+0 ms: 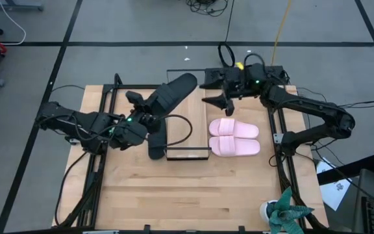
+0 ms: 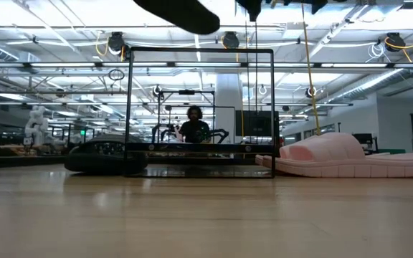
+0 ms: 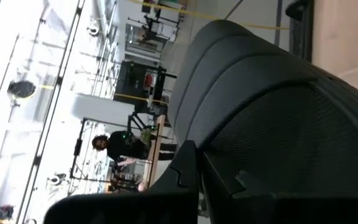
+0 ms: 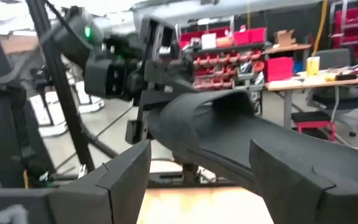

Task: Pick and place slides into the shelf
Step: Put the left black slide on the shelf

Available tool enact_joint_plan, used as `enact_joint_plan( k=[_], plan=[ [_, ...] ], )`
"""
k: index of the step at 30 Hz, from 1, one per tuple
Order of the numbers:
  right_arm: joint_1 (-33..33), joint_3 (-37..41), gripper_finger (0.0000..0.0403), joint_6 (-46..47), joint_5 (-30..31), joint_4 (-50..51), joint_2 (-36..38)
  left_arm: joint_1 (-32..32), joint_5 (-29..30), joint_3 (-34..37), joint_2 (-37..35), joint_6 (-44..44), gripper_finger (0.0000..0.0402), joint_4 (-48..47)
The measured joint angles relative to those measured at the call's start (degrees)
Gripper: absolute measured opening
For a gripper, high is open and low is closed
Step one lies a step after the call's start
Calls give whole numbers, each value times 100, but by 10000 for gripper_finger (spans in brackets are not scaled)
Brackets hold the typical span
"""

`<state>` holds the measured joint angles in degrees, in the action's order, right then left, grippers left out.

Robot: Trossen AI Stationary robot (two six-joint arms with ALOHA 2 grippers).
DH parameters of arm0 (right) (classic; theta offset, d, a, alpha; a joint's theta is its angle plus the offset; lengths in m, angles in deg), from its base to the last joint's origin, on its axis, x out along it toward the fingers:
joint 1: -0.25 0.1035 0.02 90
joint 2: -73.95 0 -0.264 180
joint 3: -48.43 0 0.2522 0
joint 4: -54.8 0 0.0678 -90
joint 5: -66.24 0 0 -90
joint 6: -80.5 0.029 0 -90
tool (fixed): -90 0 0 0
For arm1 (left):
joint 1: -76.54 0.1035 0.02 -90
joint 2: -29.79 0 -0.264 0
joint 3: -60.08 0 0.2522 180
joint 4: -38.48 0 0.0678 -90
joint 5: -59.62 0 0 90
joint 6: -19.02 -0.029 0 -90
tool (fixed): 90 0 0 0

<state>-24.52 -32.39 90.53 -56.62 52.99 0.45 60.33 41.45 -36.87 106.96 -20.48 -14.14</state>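
My left gripper (image 1: 148, 113) is shut on a matte black slide (image 1: 177, 90), held in the air over the shelf (image 1: 188, 155). The slide shows at the top of the low view (image 2: 181, 11) and fills the left wrist view (image 3: 278, 99). The second black slide (image 1: 155, 142) lies on the tabletop against the shelf's left side. The pale pink pair (image 1: 234, 137) lies side by side on the tabletop right of the shelf. My right gripper (image 1: 223, 101) is open and empty near the shelf's far right corner, facing the held slide (image 4: 229, 124). My left gripper holds the black slide at its end nearest the left arm (image 1: 157, 105), coming from the table's left side. The slide is lifted clear and reaches out past the fingers toward the far right. One finger (image 3: 185, 177) lies against the slide's side; the exact hold is hidden.
The shelf's thin black frame (image 2: 129, 107) stands tall above its board. A black cable loop (image 1: 182, 130) lies over the shelf. A teal and white object (image 1: 284, 211) sits at the table's near right corner. A person (image 2: 193, 125) stands in the room beyond.
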Motion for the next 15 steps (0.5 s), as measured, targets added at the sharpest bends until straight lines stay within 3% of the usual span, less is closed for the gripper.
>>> enact_joint_plan(
  k=[15],
  plan=[
    [89,1,265,-234,22,60,-275,263,-458,2,539,-1004,0,1336]
  ],
)
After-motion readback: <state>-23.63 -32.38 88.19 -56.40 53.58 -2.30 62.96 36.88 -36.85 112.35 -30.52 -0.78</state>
